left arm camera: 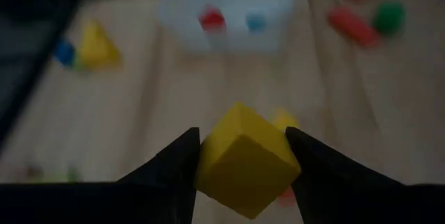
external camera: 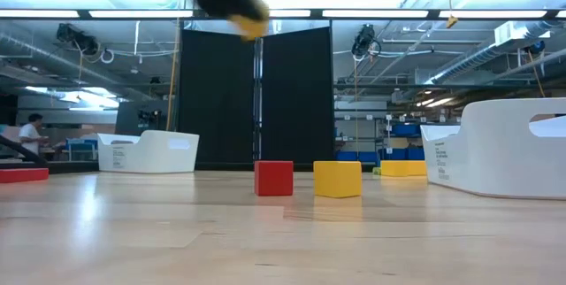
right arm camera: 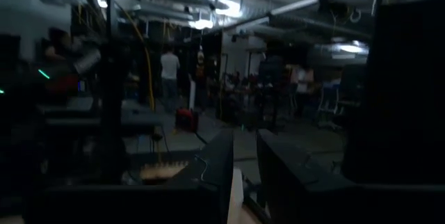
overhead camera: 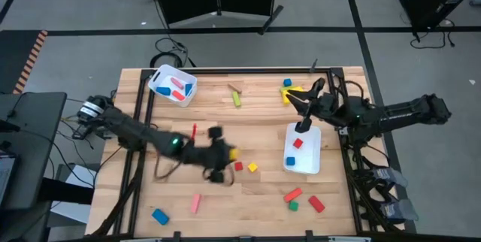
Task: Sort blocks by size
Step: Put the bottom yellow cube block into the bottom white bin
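Observation:
My left gripper [overhead camera: 225,154] is at the middle of the table, shut on a yellow cube block [left arm camera: 243,161] that hangs high over the wood in the low view [external camera: 250,26]. A red cube [external camera: 273,178] and a second yellow cube [external camera: 337,179] rest flat on the table just below it. My right gripper [overhead camera: 307,99] hovers at the far right, above the right white bin [overhead camera: 303,150]. Its fingers [right arm camera: 222,158] are a little apart and point up into the room, with nothing that I can make out between them. My left gripper pinches the yellow cube by two opposite faces [left arm camera: 203,160], one finger on each side. The fingers [left arm camera: 313,161] slant downward toward the table's right side. The cube is lifted clear of the table and sits tilted in the hold, one corner up.
A left white bin [overhead camera: 173,85] at the far left holds red and blue blocks; the right bin holds a red and a blue one. Loose blocks lie near the front edge [overhead camera: 196,203] [overhead camera: 293,195] [overhead camera: 316,204], at the far middle [overhead camera: 236,96] and beside my right gripper [overhead camera: 288,89].

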